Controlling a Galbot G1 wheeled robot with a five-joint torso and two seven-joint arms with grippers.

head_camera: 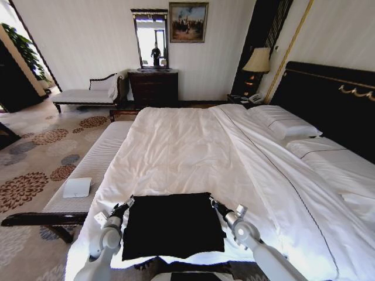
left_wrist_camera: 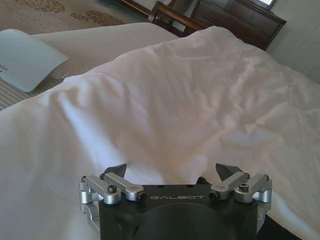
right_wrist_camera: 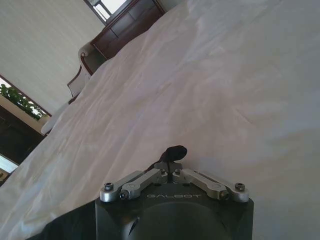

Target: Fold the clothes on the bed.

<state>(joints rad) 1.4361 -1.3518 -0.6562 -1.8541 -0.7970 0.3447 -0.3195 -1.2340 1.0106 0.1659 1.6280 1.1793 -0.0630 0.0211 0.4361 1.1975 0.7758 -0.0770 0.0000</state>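
Folded black T-shirt (head_camera: 171,225) lies at the bed's (head_camera: 193,146) near side edge, wide duvet beyond; left gripper (head_camera: 125,205) spread, right gripper (head_camera: 214,203) pinching its corner.

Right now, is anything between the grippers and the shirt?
Nothing visible. The left gripper sits open at the shirt's far left corner; the right gripper is shut on its far right corner, on the bed.

From my remote seat I see the bed (head_camera: 193,146), white-sheeted with a dark headboard and two pillows (head_camera: 287,126) at its far right, carrying the black T-shirt (head_camera: 173,225) folded into a flat rectangle on the duvet near the edge closest to me.
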